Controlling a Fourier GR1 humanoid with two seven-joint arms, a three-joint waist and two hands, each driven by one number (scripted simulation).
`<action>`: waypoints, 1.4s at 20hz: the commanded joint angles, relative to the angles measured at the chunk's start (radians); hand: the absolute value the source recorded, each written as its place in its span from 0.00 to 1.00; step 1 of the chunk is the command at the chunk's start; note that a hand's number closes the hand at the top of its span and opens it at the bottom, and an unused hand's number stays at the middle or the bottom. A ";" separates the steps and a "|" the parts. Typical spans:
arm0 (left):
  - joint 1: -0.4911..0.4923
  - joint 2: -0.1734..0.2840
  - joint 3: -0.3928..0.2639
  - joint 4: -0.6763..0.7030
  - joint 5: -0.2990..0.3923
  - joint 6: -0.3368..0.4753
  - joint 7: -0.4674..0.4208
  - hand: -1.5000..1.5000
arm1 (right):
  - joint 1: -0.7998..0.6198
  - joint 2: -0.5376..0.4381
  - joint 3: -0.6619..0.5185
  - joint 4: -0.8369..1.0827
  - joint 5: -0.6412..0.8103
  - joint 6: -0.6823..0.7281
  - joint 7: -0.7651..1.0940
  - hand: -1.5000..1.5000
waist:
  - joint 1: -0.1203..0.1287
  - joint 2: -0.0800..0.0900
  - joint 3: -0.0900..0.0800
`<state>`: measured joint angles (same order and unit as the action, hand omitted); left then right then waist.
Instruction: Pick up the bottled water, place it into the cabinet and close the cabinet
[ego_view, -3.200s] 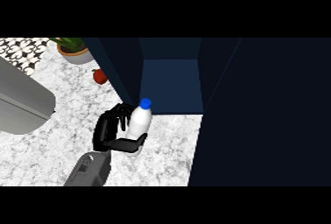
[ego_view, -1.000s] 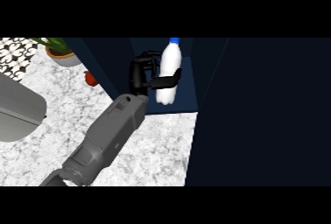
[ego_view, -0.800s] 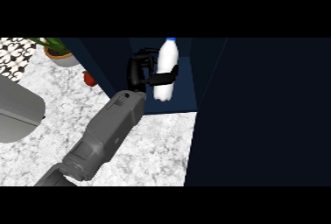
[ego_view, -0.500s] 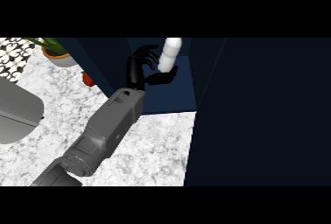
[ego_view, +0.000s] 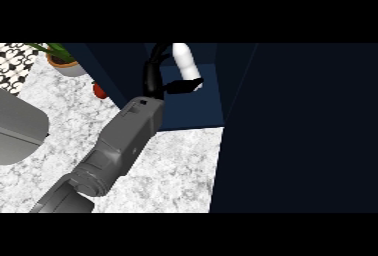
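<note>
black fingers of our left hand (ego_view: 159, 75) are open beside the bottled water (ego_view: 186, 64), reached deep inside the open cabinet (ego_view: 203, 107) above the marble counter (ego_view: 162, 165). letting go while tilted, we risk it toppling; the door remains open.

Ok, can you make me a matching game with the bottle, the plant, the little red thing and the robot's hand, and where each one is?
Things:
1. bottle
2. plant
3. red thing
4. hand

Places or states:
A. on the counter beside the cabinet's left wall
B. in a pot at the far left corner
C. open beside the bottle
D. white, leaning inside the open cabinet

Pairs: 1-D, 2-B, 3-A, 4-C
</note>
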<state>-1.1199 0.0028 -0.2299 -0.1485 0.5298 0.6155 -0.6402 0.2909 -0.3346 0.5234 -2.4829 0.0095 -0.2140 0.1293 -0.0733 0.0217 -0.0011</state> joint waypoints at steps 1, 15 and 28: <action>-0.029 0.017 0.033 0.023 0.010 -0.025 -0.020 0.00 | -0.002 -0.002 0.021 -0.068 0.006 0.005 0.036 0.00 | -0.002 0.004 -0.001; -0.032 -0.003 0.039 -0.051 0.019 -0.279 -0.073 0.00 | 0.017 -0.004 -0.049 -0.048 -0.047 0.031 0.000 0.00 | 0.009 -0.006 0.001; 0.141 -0.003 -0.059 -0.346 0.123 -0.412 0.004 0.00 | -0.006 0.011 -0.048 -0.091 0.012 0.004 0.094 0.00 | 0.066 -0.031 0.000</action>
<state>-1.0762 0.0000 -0.2321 -0.3632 0.6184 0.2172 -0.6598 0.2944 -0.3266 0.4904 -2.4842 -0.0012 -0.1884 0.1430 -0.0309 0.0003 -0.0005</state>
